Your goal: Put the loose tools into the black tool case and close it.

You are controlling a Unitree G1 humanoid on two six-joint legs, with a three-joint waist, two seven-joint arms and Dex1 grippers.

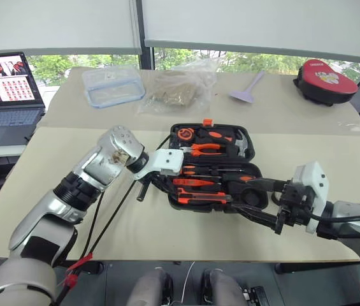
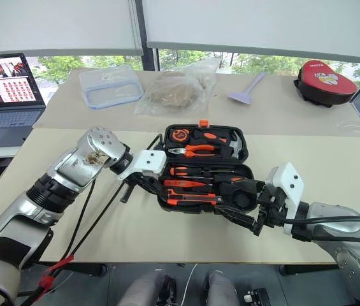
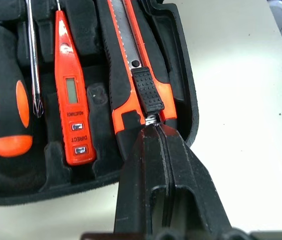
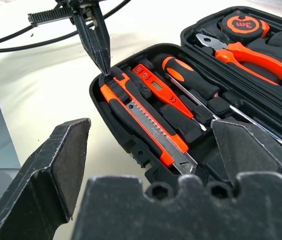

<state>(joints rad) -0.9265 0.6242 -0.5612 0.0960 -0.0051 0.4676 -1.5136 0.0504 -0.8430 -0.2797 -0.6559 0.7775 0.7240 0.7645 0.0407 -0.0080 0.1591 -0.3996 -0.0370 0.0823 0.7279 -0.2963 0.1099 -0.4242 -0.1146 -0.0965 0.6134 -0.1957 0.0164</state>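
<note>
Now, left gripper (image 4: 102, 69): fingers pressed together, tips at the utility knife (image 3: 138, 75) butt.
Right gripper (image 2: 246, 203): spread, empty.
Black tool case (image 1: 250, 137): likely stiff, light; push lid's far edge.

Bright daylight thru rear windows (image 1: 186, 58); table (image 1: 59, 165) evenly lit w/ soft shadows, wrist views blurry up close.

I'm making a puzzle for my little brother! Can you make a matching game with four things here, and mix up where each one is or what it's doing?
1. utility knife
2. laptop
3. right gripper
4. left gripper

A. open wide beside the case
B. on the side table by the window
C. shut, tips at the knife's end
D. lying in the case's front slot

Pairs: 1-D, 2-B, 3-A, 4-C
</note>
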